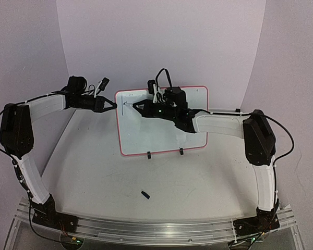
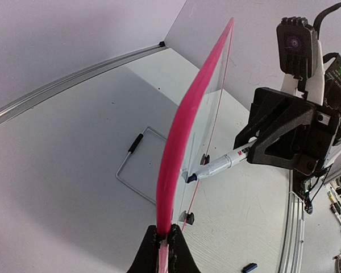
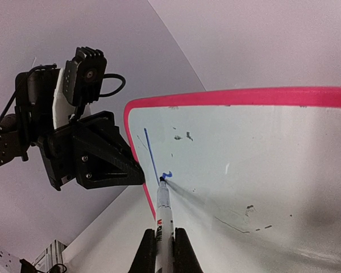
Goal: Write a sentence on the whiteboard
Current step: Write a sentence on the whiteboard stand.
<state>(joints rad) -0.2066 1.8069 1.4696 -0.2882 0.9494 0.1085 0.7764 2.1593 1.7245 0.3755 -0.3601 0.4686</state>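
The whiteboard [image 1: 161,138] stands upright on two black clip feet at mid table, its pink rim [image 2: 182,131] seen edge-on in the left wrist view. My left gripper [image 1: 113,104] [image 2: 163,234] is shut on the board's left rim. A white marker [image 3: 163,210] [image 2: 221,165] is clamped in my shut right gripper [image 1: 137,107] [image 3: 163,233], its blue tip touching the board face [image 3: 261,153] near the upper left corner. Of the sentence, only one long blue stroke [image 3: 150,153] and a small curl at the tip show.
A dark blue marker cap [image 1: 145,194] [image 2: 249,267] lies on the table in front of the board. A wire stand [image 2: 131,165] lies flat behind the board. Faint grey smudges [image 3: 250,210] mark the board face. The backdrop wall rises close behind.
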